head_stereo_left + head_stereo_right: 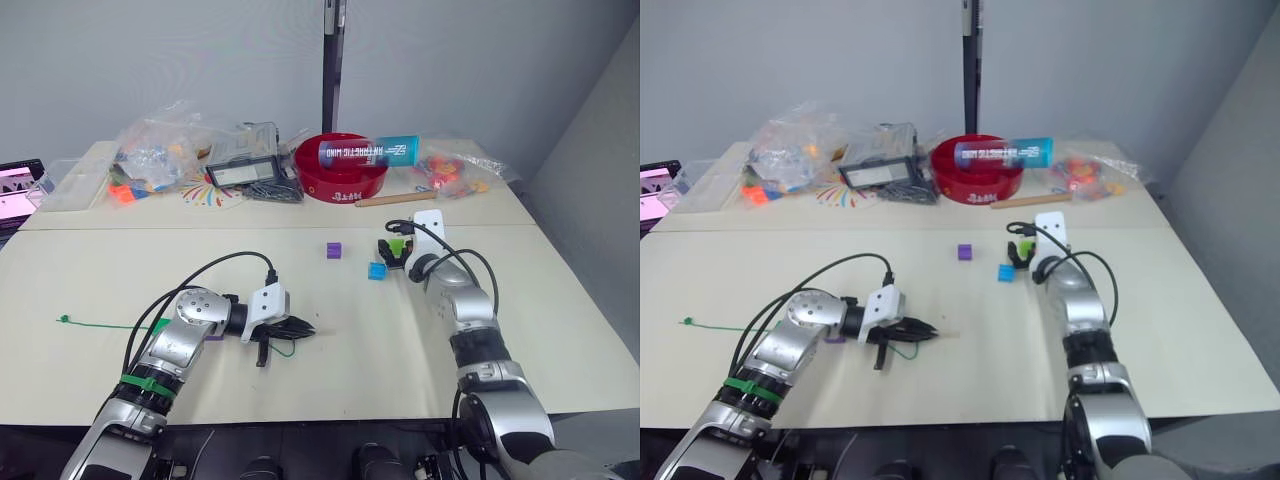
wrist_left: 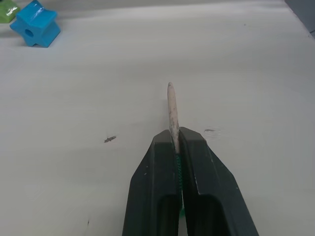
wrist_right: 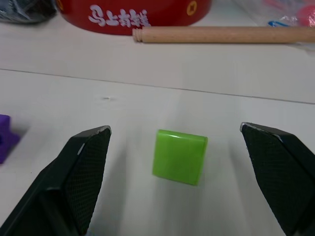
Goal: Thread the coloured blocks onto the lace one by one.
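Note:
My left gripper is shut on the lace, a thin green string. Its pale stiff tip sticks out past the fingertips, just above the table. The string trails left to a small green knot. My right gripper is open and low over the table, its fingers on either side of the light green block without touching it. A blue block lies just left of that gripper, and a purple block lies further left. Something small and purple shows under my left forearm.
At the back of the table stand a red bowl with a blue can across it, a wooden dowel, bags of toy pieces and a black-framed box. A screen sits at the far left.

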Robot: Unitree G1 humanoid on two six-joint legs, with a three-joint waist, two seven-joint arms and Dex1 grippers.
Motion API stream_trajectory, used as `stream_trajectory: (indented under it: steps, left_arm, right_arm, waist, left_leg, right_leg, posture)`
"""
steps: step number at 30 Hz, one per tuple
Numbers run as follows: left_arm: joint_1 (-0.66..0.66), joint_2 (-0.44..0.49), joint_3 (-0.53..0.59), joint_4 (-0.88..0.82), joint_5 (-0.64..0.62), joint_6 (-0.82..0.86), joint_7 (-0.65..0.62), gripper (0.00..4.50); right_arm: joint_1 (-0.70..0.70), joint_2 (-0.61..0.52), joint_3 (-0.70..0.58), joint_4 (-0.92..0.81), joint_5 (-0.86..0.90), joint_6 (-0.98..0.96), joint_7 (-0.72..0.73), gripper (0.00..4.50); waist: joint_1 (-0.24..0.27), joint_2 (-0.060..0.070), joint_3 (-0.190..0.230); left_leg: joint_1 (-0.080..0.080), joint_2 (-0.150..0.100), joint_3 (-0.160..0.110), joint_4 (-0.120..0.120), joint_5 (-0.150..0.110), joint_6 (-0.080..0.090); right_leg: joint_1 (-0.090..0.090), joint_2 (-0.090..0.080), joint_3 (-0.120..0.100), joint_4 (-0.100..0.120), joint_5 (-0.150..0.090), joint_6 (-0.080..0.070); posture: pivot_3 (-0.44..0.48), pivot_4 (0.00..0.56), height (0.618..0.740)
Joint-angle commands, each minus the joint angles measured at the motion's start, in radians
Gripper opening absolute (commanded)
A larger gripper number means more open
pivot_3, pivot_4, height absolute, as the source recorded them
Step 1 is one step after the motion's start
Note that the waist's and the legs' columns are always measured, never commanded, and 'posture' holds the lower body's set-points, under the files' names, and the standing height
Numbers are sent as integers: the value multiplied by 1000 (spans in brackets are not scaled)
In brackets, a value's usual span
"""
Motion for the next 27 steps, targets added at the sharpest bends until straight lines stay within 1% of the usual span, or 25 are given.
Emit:
stream_trajectory:
  steps: [1, 7, 9, 14, 16, 18, 22, 23, 24, 25, 27]
  left_arm:
    - [-5, 4, 20, -32, -16, 4, 6, 0]
    - [-2, 5, 20, -38, -17, 10, 7, 0]
    - [-1, 5, 21, -38, -16, 11, 9, 0]
    - [0, 6, 22, -43, -16, 16, 12, 0]
    - [0, 5, 22, -43, -16, 17, 14, 0]
    - [0, 5, 23, -44, -17, 20, 16, 0]
    - [3, 7, 22, -47, -16, 19, 18, 0]
    - [3, 7, 22, -48, -16, 20, 19, 0]
    - [2, 6, 22, -46, -16, 19, 20, 0]
    - [2, 6, 22, -44, -16, 18, 20, 0]
    - [1, 6, 21, -42, -16, 18, 19, 0]
  right_arm:
    - [-48, -14, -22, 66, -7, -65, -17, 4458]
    - [-117, -10, -17, 232, -10, -128, -12, 4458]
    - [-154, -5, -14, 317, -20, -160, -24, 4458]
    - [-210, -6, -12, 453, -33, -200, -38, 4458]
    - [-222, -5, -14, 484, -34, -214, -38, 3959]
    - [-230, -4, -16, 503, -34, -226, -33, 3356]
    - [-238, -1, -21, 520, -30, -235, -25, 1937]
    - [-238, -1, -22, 522, -29, -237, -25, 1643]
    - [-237, 0, -29, 522, -21, -240, -22, 1235]
    - [-236, 1, -37, 519, -13, -244, -21, 1167]
    - [-233, 0, -51, 503, -1, -258, -9, 1169]
  waist:
    - [-2, 0, 0]
    - [-15, 0, 0]
    - [-18, 0, 0]
    - [-18, 0, 0]
    - [-18, 0, 0]
    - [-17, 0, 0]
    - [-17, 0, 0]
    - [-16, 0, 0]
    - [-16, 0, 0]
    - [-16, 0, 0]
    - [-16, 0, 0]
  left_leg:
    - [0, 0, 0, 0, 0, 0]
    - [0, 0, 0, -2, 0, 0]
    - [0, 0, 0, -2, 0, 0]
    - [1, 0, 0, -2, 0, 0]
    - [1, 0, 0, -2, 0, 0]
    - [1, 0, 0, -2, 0, 0]
    - [1, 0, 0, -2, 0, 0]
    - [1, 0, 0, -2, 0, 0]
    - [1, 0, 0, -2, 0, 0]
    - [1, -1, 0, -2, 0, 0]
    - [1, -1, 0, -2, 0, 0]
  right_leg:
    - [0, 0, 0, 0, 0, 0]
    - [0, 0, 0, 0, 0, 0]
    - [0, 0, 0, 0, 0, 0]
    - [0, 0, 0, 0, 0, 0]
    - [0, 0, 0, 0, 0, 0]
    - [0, 0, 0, 0, 0, 0]
    - [0, 0, 0, 0, 0, 0]
    - [0, -1, 0, 0, 0, 0]
    - [0, -1, 0, 0, 0, 0]
    - [0, -1, 0, 0, 0, 0]
    - [0, -1, 0, 0, 1, 0]
  posture:
    - [0, 150, 731]
    - [0, 150, 731]
    - [0, 150, 731]
    - [0, 150, 731]
    - [0, 150, 731]
    - [0, 150, 731]
    - [0, 150, 731]
    - [0, 150, 731]
    - [0, 150, 731]
    - [0, 150, 731]
    - [0, 150, 731]
